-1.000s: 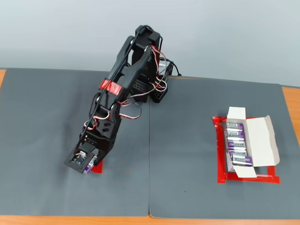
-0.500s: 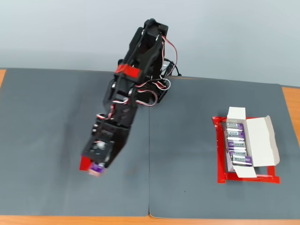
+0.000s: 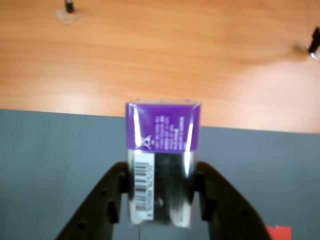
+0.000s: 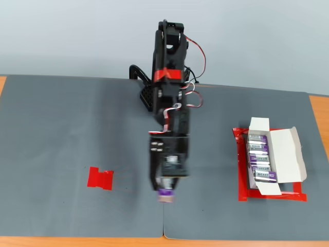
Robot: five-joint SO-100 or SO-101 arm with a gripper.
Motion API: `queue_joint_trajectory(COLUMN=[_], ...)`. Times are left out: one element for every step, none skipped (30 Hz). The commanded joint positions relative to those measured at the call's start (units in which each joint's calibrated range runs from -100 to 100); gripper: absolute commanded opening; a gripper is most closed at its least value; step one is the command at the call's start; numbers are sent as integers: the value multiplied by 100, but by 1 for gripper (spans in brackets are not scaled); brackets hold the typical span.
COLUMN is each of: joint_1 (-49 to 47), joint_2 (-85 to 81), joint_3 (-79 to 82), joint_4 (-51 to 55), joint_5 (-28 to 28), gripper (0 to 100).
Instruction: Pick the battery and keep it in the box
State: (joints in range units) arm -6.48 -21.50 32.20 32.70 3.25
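Note:
My gripper [image 3: 162, 187] is shut on the battery [image 3: 163, 160], a stubby cell with a purple wrap, a white barcode band and a dark label, held lengthwise between the black jaws. In the fixed view the battery [image 4: 165, 195] pokes out below the gripper [image 4: 166, 190], lifted over the grey mat near its front edge, about midway between the red patch and the box. The box [image 4: 277, 157] is a white carton with open flaps at the right, apart from the gripper, holding a neat row of several purple cells [image 4: 261, 159].
A red tape frame [image 4: 241, 170] surrounds the box. A small red tape patch [image 4: 101, 178] lies on the mat [image 4: 61, 128] to the left; its corner shows in the wrist view [image 3: 279, 233]. Wooden table [image 3: 160, 55] lies beyond the mat's edge.

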Motion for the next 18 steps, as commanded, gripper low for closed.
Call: queue_joint_trajectory(joint_1=[-579, -743, -899, -1064, -1220, -1392, -1563, -1720, -1892, -2063, -2212, -2384, -2541, -2690, -2839, -2988, -3115, -3227], joint_2=[-220, -220, -212, -212, -212, -212, -212, -212, -212, -212, -212, -212, -203, -203, -195, -169, -110, -8], joint_3=[-438, -438, -429, -411, -393, -375, -366, -366, -357, -357, -357, -357, -357, -357, -348, -348, -348, -357], joint_4=[20, 20, 20, 20, 20, 20, 20, 29, 29, 29, 29, 29, 29, 29, 29, 29, 29, 29], joint_5=[256, 313, 355, 381, 407, 449, 496, 548, 600, 631, 652, 657, 662, 662, 683, 725, 761, 787], gripper=[2, 2, 2, 2, 2, 2, 2, 2, 2, 2, 2, 2, 2, 2, 2, 2, 2, 2])
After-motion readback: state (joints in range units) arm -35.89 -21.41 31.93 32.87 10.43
